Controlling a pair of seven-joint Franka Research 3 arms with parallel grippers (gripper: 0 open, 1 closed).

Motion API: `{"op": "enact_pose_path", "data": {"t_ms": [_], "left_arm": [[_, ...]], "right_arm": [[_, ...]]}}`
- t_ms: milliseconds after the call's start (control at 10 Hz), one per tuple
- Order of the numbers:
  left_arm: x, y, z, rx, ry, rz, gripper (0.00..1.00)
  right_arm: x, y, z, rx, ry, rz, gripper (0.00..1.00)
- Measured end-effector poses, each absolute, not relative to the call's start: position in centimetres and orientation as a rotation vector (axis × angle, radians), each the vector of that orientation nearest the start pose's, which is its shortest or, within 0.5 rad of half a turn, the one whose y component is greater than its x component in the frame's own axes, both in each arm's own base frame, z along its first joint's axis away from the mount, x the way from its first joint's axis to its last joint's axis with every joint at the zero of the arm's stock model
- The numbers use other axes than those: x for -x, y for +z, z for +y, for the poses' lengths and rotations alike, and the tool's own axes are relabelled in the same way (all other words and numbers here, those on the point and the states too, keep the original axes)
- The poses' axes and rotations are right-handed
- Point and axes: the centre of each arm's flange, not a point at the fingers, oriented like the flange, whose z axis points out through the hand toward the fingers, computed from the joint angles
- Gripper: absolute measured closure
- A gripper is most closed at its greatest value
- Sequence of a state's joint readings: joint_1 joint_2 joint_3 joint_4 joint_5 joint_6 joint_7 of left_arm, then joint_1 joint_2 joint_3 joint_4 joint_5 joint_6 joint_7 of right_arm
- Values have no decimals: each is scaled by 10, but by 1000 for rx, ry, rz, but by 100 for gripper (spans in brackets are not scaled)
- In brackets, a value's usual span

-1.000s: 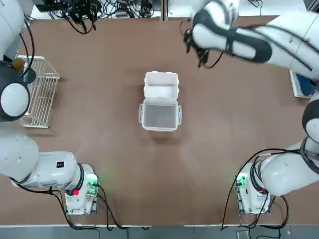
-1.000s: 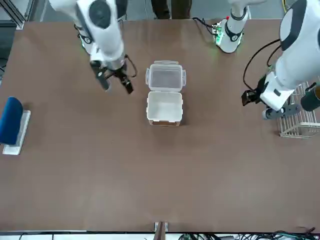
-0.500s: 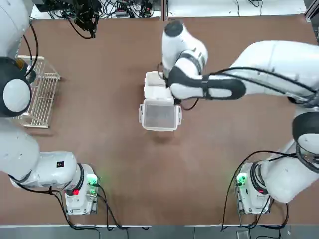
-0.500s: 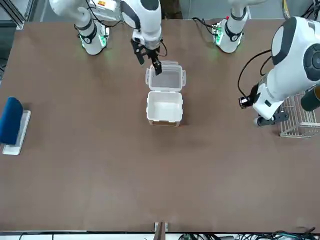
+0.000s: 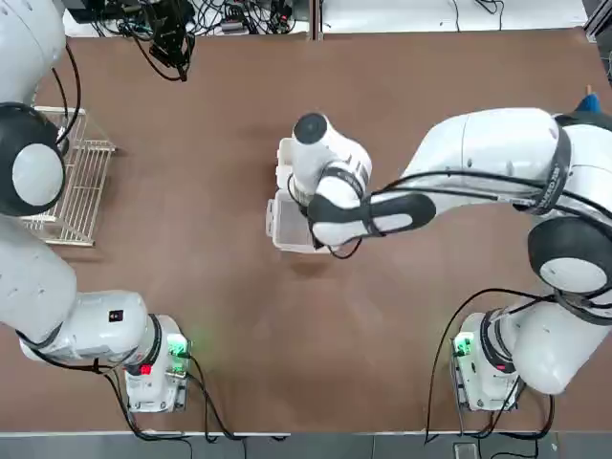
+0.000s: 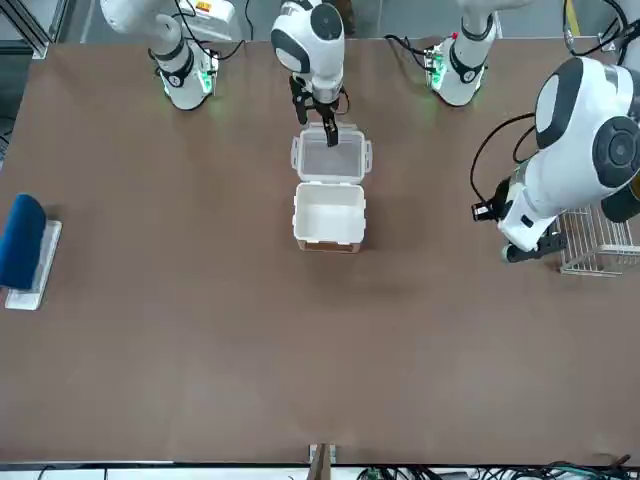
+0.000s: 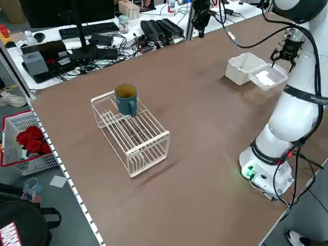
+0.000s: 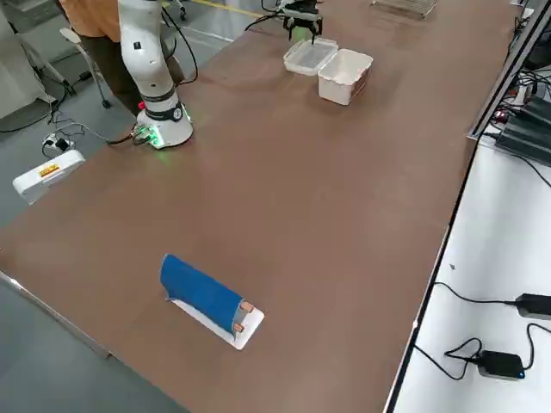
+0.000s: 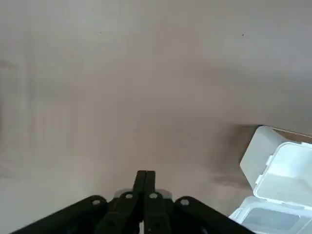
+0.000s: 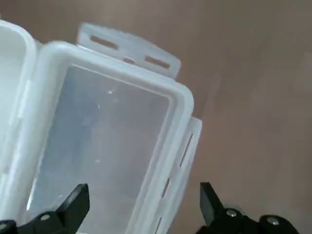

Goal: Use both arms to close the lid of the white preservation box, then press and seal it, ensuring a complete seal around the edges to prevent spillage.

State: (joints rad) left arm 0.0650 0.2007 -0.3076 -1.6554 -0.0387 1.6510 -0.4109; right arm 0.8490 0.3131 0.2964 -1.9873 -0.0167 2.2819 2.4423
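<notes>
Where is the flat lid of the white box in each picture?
Top view: lid at centre, mostly under the right arm.
Front view: lid upper centre, behind the white box.
Left side view: upper right.
Right side view: top centre.
Left wrist view: lower right corner.
Right wrist view: fills the picture's left.
Shared landmark: the white box joined to it.

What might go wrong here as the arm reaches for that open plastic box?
The lid lies flat open beside the white preservation box. The right gripper hovers open over the lid's edge; a poor grip might slide the light box across the table. The left gripper is shut, far off by the wire rack, so nothing steadies the box.
</notes>
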Motion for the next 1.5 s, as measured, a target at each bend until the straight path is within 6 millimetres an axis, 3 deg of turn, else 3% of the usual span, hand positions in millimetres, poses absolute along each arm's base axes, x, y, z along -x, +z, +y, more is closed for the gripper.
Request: {"op": "enact_pose_path", "data": {"t_ms": [400, 600, 900, 1000, 1200, 1300, 1500], "left_arm": [[-583, 478, -136, 3141, 348, -274, 96], [-584, 478, -136, 3141, 348, -276, 96], [-584, 478, -135, 3141, 348, -279, 96], [-584, 478, -135, 3141, 348, -279, 96], [-584, 478, -135, 3141, 348, -279, 96], [-584, 478, -135, 3141, 348, -279, 96], [-584, 478, -135, 3141, 348, -279, 96]], "right_arm": [[-221, 290, 550, 2433, 146, 1935, 0], [-214, 286, 551, 2410, 161, 1922, 6], [-216, 281, 551, 2381, 173, 1927, 26], [-216, 280, 551, 2378, 174, 1926, 41], [-216, 280, 551, 2370, 176, 1926, 57], [-218, 280, 550, 2366, 175, 1928, 73], [-221, 279, 549, 2356, 173, 1941, 87]]}}
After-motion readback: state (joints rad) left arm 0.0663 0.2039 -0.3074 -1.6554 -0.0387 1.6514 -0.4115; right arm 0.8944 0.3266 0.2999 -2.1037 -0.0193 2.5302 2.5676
